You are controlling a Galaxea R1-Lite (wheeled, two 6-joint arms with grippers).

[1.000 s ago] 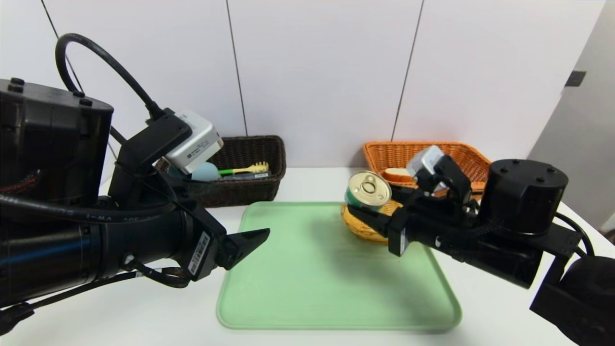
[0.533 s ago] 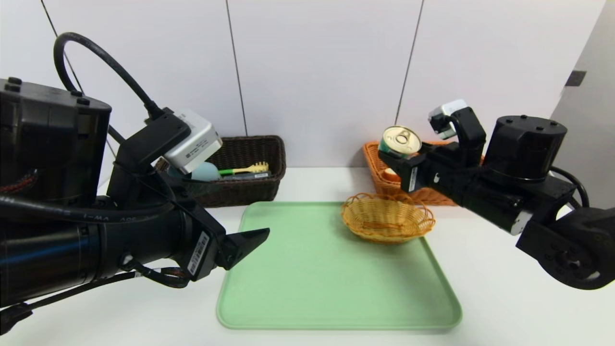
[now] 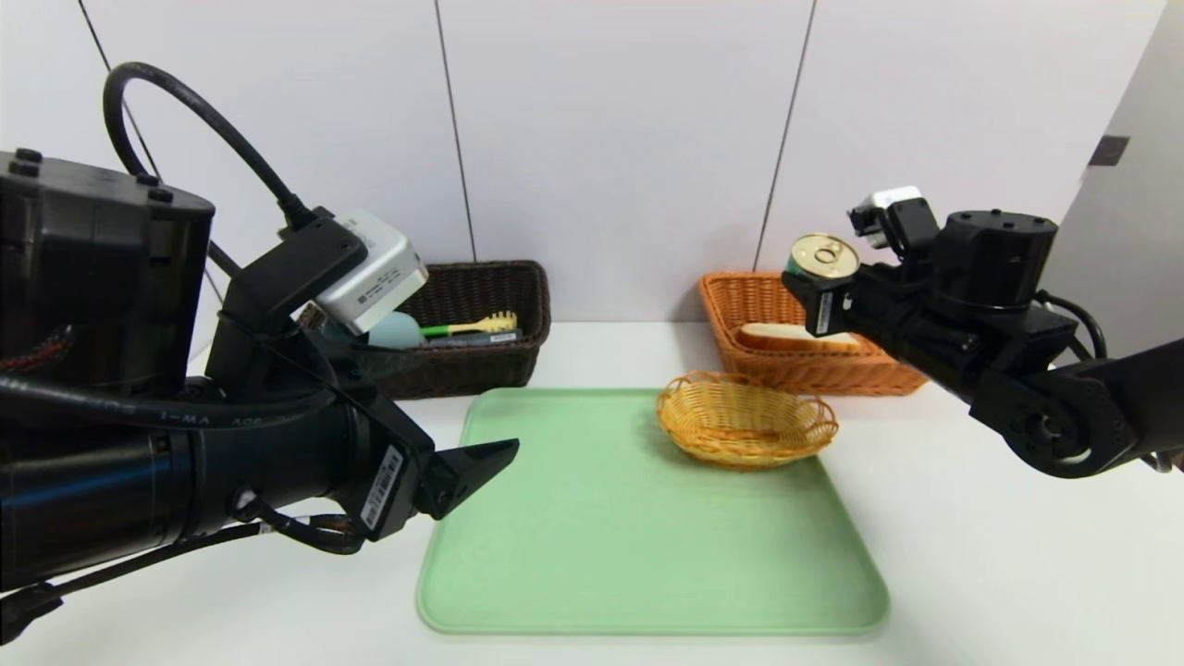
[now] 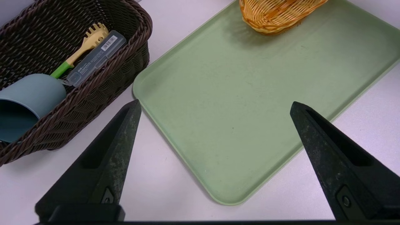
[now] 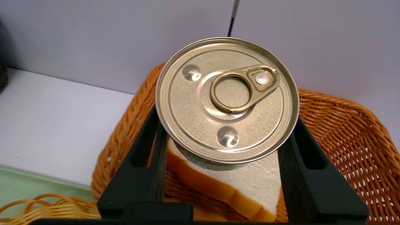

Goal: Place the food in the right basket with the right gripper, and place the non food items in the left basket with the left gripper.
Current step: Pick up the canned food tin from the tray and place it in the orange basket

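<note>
Compared with a second ago, the right arm has moved away from the light green plastic tray on the white tabletop and swung to the far right. Its hand now hangs above the orange wicker basket, pinching the round gold-lidded tin can by its sides. I judge that the food is almost delivered, and only lowering and release remain.

The left hand hovers near the tray's left edge, fingers spread wide and empty, close to the dark brown wicker basket.

The small yellow woven bowl, where the can was, now sits bare on the tray.

A slice of white bread lies directly below the can.

The can's short axis stands nearly upright, its lid tipped toward the robot.
</note>
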